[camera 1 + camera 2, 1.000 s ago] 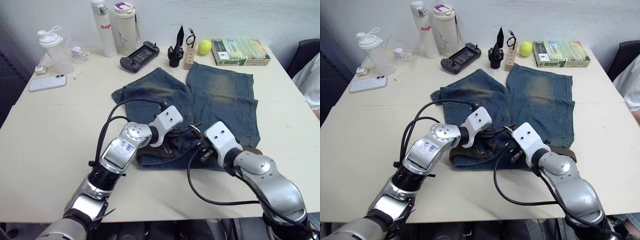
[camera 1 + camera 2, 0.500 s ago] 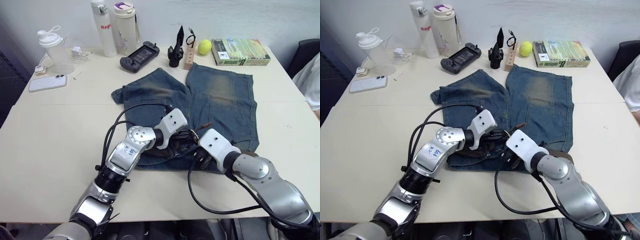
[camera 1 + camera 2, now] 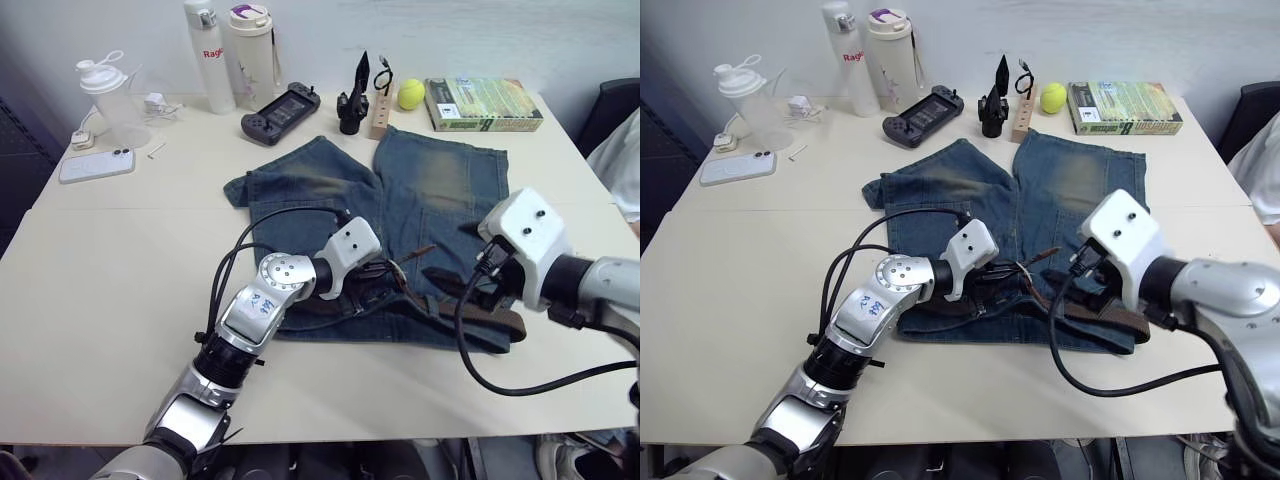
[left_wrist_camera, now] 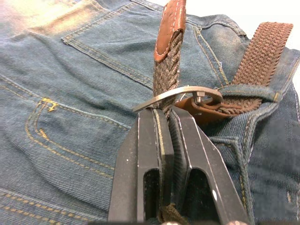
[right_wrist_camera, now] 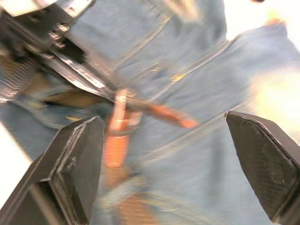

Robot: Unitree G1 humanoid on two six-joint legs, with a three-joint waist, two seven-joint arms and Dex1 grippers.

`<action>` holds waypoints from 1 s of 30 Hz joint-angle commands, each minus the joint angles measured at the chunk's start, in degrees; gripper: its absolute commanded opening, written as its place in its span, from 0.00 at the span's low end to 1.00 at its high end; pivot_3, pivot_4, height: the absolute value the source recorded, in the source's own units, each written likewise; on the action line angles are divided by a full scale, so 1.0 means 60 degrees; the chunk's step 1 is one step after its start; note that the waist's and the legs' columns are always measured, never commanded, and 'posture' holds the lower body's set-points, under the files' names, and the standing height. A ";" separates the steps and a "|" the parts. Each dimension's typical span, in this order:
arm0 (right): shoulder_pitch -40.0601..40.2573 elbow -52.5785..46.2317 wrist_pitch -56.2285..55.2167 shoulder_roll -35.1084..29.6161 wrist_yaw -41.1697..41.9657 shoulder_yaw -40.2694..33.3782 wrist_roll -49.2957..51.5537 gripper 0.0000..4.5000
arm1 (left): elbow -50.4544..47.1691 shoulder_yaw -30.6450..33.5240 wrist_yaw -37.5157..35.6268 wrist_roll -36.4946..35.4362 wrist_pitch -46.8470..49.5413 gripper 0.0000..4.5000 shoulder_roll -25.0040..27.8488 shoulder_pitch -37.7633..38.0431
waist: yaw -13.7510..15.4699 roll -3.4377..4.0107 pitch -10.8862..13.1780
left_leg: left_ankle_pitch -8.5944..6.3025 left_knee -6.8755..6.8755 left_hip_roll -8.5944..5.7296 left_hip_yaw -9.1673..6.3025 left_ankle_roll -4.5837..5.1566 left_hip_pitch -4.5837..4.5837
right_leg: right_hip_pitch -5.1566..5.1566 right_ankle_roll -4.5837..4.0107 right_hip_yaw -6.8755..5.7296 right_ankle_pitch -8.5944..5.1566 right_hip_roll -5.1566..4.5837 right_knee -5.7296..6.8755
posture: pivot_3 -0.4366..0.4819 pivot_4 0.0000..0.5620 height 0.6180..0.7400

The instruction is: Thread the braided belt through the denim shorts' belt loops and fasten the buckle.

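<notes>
The denim shorts lie flat on the table, waistband toward me. The braided belt runs along the waistband, under a belt loop. Its leather tip has passed through the buckle and sticks up. My left gripper is shut on the woven belt right beside the buckle, at the middle of the waistband. My right gripper is open with nothing between its fingers, held above the right part of the waistband, apart from the buckle.
Along the table's far edge stand two tall bottles, a game controller, a black tool, a wooden block, a tennis ball and a book. A shaker bottle and phone sit far left. A person's sleeve shows at right.
My right gripper has opened, let go near the buckle and pulled away to the right and up. The left gripper has kept its hold on the belt, shifting slightly right.
</notes>
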 commanded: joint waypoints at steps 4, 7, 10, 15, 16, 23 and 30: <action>0.0473 0.1845 -0.5371 -0.1090 -0.0016 0.2450 -0.3185 0.98 | -0.0267 -0.0142 -0.0110 0.0121 -0.0561 0.00 0.0060 -0.0050 | -0.0011 -0.0001 0.0001 | -0.0001 0.0004 0.0000 0.0014 0.0002 0.0001 | -0.0002 0.0010 0.0000 0.0005 0.0001 0.0003 | 0.48 0.27 0.87; 0.0351 0.2594 -0.6604 -0.0946 -0.0056 0.2826 -0.3931 0.98 | -0.0300 -0.0345 -0.0231 0.0365 -0.0918 0.00 0.0271 -0.0076 | -0.0015 -0.0001 0.0001 | 0.0001 0.0007 0.0002 0.0014 0.0000 0.0001 | -0.0002 0.0010 -0.0014 0.0005 0.0003 0.0003 | 0.48 0.27 0.87; 0.0239 0.3060 -0.7265 -0.0663 -0.0013 0.2981 -0.4374 0.98 | -0.0276 -0.0576 -0.0260 0.0733 -0.1382 0.00 0.0521 -0.0125 | -0.0013 -0.0001 0.0001 | 0.0002 0.0009 0.0005 0.0013 -0.0002 0.0001 | 0.0000 0.0010 -0.0036 0.0005 0.0007 0.0003 | 0.48 0.27 0.87; 0.0257 0.3311 -0.7638 -0.0260 0.0188 0.2979 -0.4708 0.98 | -0.0235 -0.0647 -0.0342 0.0953 -0.1642 0.00 0.0614 -0.0137 | -0.0005 -0.0001 0.0001 | 0.0002 0.0010 0.0006 0.0011 -0.0002 0.0001 | 0.0004 0.0010 -0.0047 0.0005 0.0006 0.0001 | 0.48 0.27 0.87; 0.0276 0.3307 -0.7642 -0.0154 0.0220 0.3018 -0.4748 0.92 | -0.0244 -0.0638 -0.0328 0.0981 -0.1653 0.00 0.0609 -0.0129 | -0.0008 -0.0001 0.0001 | 0.0003 0.0011 0.0006 0.0009 -0.0002 0.0001 | 0.0004 0.0010 -0.0051 0.0005 0.0007 0.0001 | 0.48 0.27 0.87; 0.0407 0.3437 -0.7672 0.0392 0.0366 0.3047 -0.5135 0.27 | -0.0346 -0.0729 -0.0377 0.1241 -0.1844 0.00 0.0696 -0.0140 | -0.0002 0.0000 0.0001 | 0.0003 0.0014 0.0007 0.0006 -0.0002 0.0001 | 0.0007 0.0010 -0.0075 0.0005 0.0008 0.0002 | 0.48 0.27 0.87; 0.0558 0.3229 -0.7406 0.0826 0.0501 0.2970 -0.5296 0.01 | -0.0332 -0.0659 -0.0412 0.1359 -0.2064 0.09 0.0696 -0.0111 | -0.0003 0.0000 0.0001 | 0.0003 0.0015 0.0007 0.0004 -0.0002 0.0001 | 0.0008 0.0010 -0.0090 0.0005 0.0007 0.0004 | 0.48 0.27 0.87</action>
